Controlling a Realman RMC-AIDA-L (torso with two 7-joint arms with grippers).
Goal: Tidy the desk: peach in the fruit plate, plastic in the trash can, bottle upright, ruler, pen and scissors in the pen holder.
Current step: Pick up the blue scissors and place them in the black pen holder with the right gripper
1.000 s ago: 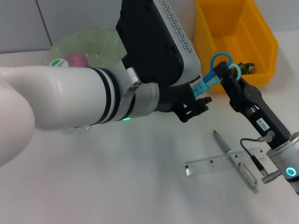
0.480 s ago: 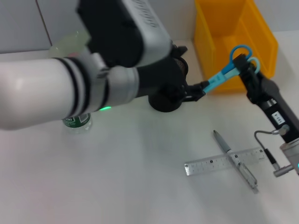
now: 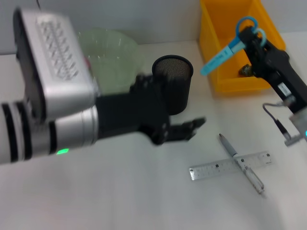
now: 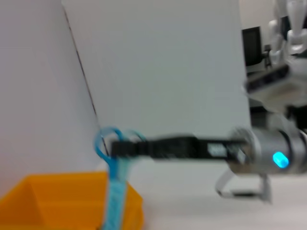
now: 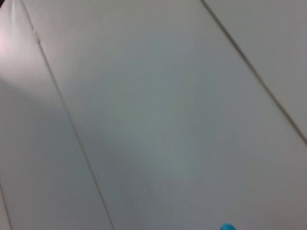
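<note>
Now the right gripper (image 3: 253, 37) is clamped on the blue-handled scissors (image 3: 225, 48), holding them in the air above the yellow plastic bin (image 3: 225, 81) at the counter's far right, blades slanting down toward the black mesh pen holder (image 3: 172, 84) (not touching it). The left gripper (image 3: 184, 130) hovers with fingers apart over the white counter (image 3: 120, 191), just in front of the pen holder. A clear ruler (image 3: 216, 168) and silver pen (image 3: 240, 163) lie crossed near the right edge. A pale green fruit plate (image 3: 112, 60) sits at the far edge, beside the holder.
</note>
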